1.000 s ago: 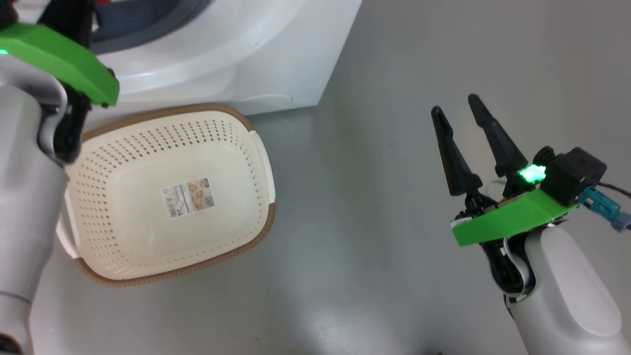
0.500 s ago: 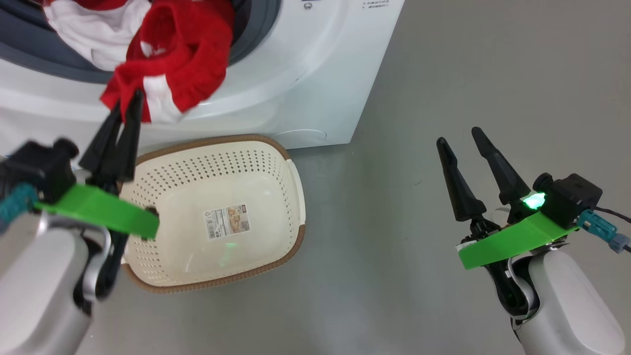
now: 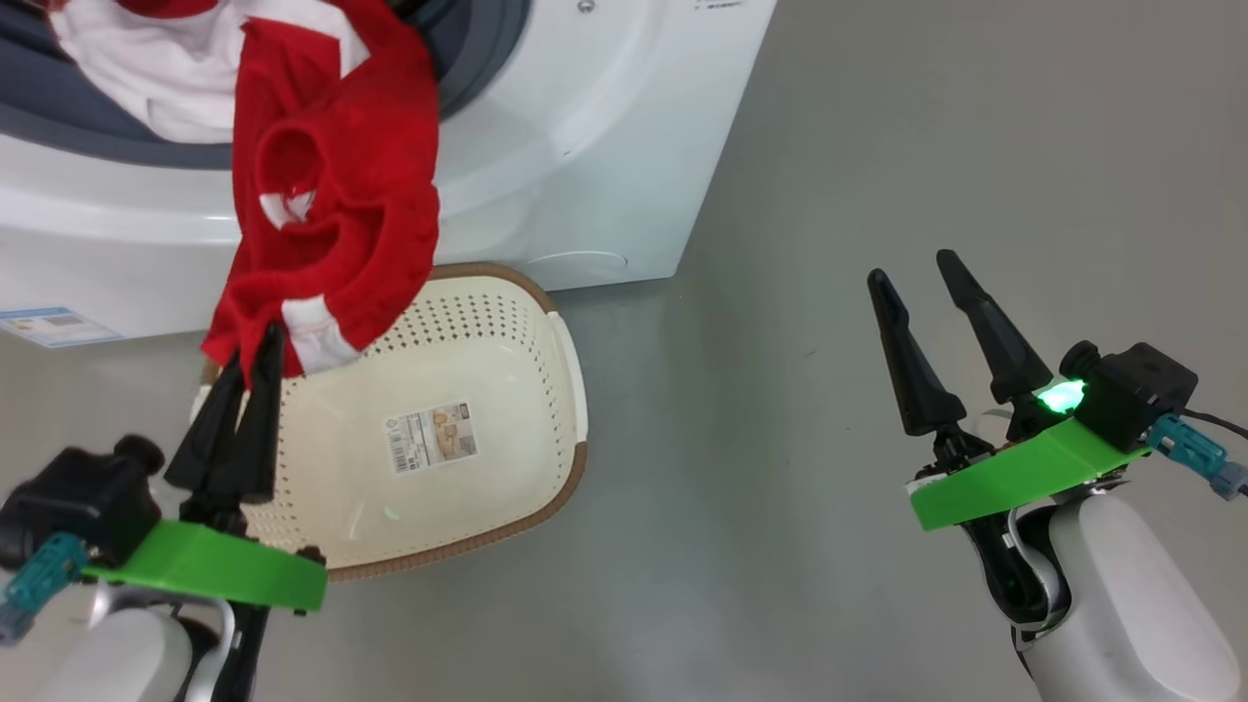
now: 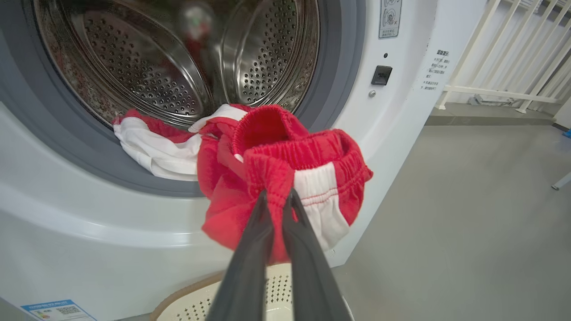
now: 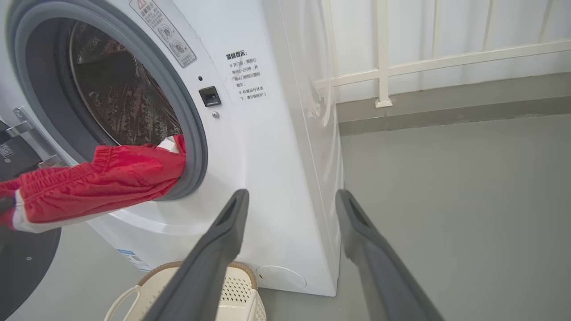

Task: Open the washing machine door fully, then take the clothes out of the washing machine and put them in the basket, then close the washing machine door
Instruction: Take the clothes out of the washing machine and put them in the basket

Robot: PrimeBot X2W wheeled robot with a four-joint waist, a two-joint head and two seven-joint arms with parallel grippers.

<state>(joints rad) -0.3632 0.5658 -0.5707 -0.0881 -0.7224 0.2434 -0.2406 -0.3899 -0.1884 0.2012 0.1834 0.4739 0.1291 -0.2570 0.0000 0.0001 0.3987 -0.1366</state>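
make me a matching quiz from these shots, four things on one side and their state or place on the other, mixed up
Things:
1 left gripper
2 right gripper
3 basket
4 red garment

States or places:
a on the floor, no clothes in it
b jaws apart, holding nothing
c trailing out of the washing machine opening
d jaws shut on red cloth

Pairs: 1-d, 2-b, 3-a, 4-c

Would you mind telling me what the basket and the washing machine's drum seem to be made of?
The basket looks like smooth cream moulded plastic, evenly perforated, with a brown woven-look rim. The drum looks like polished steel: shiny, reflective, punched with holes.
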